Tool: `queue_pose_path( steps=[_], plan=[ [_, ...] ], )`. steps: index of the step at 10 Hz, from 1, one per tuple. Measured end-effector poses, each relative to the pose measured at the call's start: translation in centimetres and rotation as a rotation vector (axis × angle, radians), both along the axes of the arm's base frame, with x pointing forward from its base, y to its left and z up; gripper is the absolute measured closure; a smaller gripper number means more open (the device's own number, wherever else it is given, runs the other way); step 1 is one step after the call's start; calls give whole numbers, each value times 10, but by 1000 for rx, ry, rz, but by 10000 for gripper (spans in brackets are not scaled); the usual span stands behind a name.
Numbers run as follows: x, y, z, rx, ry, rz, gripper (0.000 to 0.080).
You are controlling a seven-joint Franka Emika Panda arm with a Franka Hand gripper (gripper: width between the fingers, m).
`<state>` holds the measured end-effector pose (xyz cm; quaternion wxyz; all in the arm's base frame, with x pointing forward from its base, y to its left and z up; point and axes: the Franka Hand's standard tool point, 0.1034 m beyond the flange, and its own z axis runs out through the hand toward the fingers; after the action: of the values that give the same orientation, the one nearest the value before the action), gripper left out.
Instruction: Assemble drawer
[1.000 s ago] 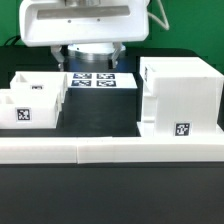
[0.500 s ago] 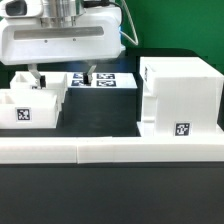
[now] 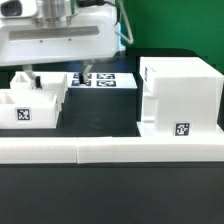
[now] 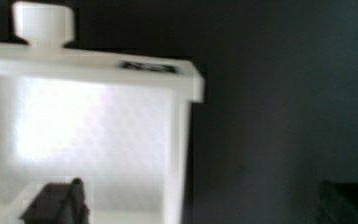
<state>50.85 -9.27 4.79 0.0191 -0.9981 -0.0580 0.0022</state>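
Observation:
The drawer's tall white casing (image 3: 180,98) stands at the exterior view's right, with a tag low on its front. Two shallow white trays sit at the left: a back tray (image 3: 42,88) and a front tray (image 3: 24,112) with a tag. My gripper (image 3: 57,77) hangs open over a tray's right wall, its jaws wide apart. In the wrist view my gripper (image 4: 202,203) straddles the tray's side wall (image 4: 179,150): one fingertip (image 4: 55,200) is over the tray's inside, the other (image 4: 350,200) over the black table. The tray's knob (image 4: 43,22) and tag (image 4: 149,68) show.
The marker board (image 3: 103,80) lies flat behind, between the trays and the casing. A long low white border wall (image 3: 110,152) runs along the front. The black table (image 3: 100,115) shows between the trays and the casing.
My gripper has moved to the exterior view's left and come down to over a tray's right wall. The trays and casing have not moved.

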Motion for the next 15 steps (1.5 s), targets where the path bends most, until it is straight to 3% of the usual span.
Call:
queue_pose_path(
  steps=[1,5,10,12,13,15],
  plan=[
    [-8,-1,-14,-12,0,-1,151],
    [-13,-1,-35,-25,5,3,151],
    [-14,-3,-42,-35,-3,3,160],
    [-14,-3,-42,-35,-3,3,527],
    [-14,-3,-42,-35,-3,3,527],
    [-15,-3,-43,-35,-2,4,757]
  ],
)
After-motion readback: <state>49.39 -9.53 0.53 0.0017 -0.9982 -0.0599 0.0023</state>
